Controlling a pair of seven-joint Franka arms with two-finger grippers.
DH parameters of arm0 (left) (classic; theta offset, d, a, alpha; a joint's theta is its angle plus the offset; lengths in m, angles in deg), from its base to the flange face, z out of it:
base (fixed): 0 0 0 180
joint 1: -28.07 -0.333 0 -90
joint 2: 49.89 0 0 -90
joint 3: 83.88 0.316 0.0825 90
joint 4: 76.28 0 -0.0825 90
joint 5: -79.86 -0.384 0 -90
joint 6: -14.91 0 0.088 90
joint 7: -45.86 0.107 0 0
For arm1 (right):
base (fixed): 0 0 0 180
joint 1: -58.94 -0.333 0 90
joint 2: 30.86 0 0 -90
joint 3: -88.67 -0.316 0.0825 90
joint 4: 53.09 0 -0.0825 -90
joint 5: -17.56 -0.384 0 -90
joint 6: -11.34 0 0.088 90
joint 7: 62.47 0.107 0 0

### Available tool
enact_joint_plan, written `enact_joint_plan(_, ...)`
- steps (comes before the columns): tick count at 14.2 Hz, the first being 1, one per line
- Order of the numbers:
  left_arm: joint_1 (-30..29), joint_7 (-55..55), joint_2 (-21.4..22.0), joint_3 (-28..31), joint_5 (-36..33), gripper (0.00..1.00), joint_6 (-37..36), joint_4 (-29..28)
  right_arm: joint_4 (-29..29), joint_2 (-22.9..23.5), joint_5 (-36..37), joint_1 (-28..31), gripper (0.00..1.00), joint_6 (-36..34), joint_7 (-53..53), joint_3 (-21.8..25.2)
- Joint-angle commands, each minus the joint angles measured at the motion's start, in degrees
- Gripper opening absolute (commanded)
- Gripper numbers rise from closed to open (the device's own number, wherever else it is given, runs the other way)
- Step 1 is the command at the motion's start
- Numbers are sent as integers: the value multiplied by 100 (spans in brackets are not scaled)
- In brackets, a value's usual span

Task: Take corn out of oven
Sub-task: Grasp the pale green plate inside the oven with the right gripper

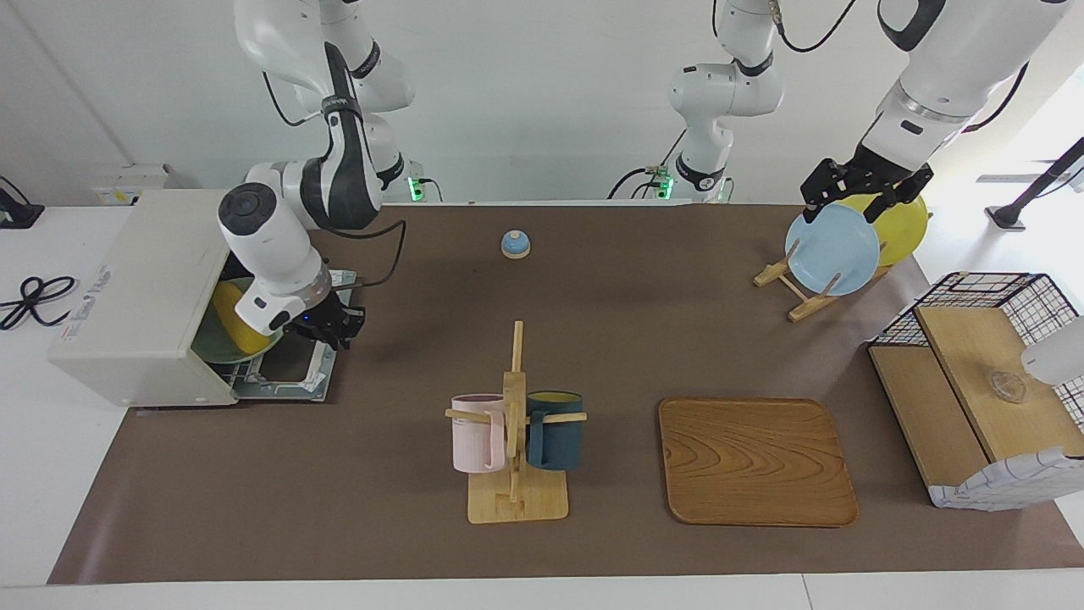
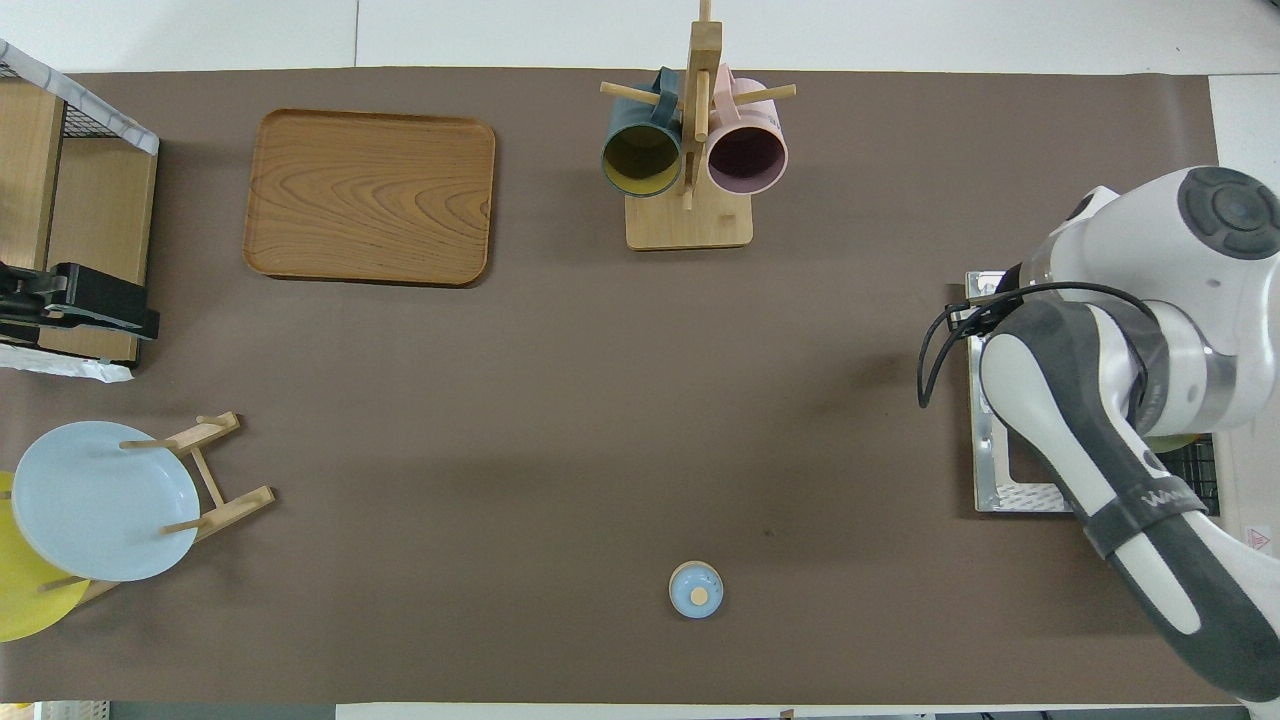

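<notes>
1. Right gripper (image 1: 339, 326) hangs low over the opened door (image 1: 292, 373) of the oven (image 1: 140, 296), just outside its mouth; whether its fingers are apart or closed I cannot tell, and nothing shows between them.
2. At about 9 o'clock of that gripper in the facing view, just inside the mouth, lies the corn (image 1: 233, 326), yellow, resting on a greenish dish (image 1: 216, 347); the wrist hides part of both, so the cob's lie and taper are uncertain.
3. Seen from overhead, the right arm covers the oven mouth; only the door's metal frame (image 2: 985, 420) shows, so touching cannot be read there.
4. Likely troubles, as I judge them: the wrist is bulky and the mouth is low, so a reach inward could knock the top edge or the rack; a pinch on the tapered, ribbed cob could slip, rolling it deeper or off the dish onto the door; catching the dish's rim could drag the dish out as well.
5. Left gripper (image 1: 864, 199) waits at the left arm's end of the table, high up beside the wire basket and wooden box; its fingers I cannot read either.
</notes>
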Motion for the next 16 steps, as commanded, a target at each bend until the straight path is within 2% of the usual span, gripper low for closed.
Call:
enact_joint_plan(1,-3,34,160,-4,-102,100,153,-209,45,-418,44,295,28,-738,34,69)
enact_joint_plan(3,23,34,168,-4,-111,100,126,-209,290,-515,89,674,31,-732,-36,51)
enact_joint_plan(8,6,17,160,-4,-102,100,161,-209,1134,-796,97,702,31,102,-115,51)
enact_joint_plan(13,-12,8,159,-13,-102,100,170,-209,1188,-806,536,702,33,236,-396,51)
enact_joint_plan(16,-12,8,159,-13,-102,100,170,-209,1118,-779,554,702,46,209,-396,51)
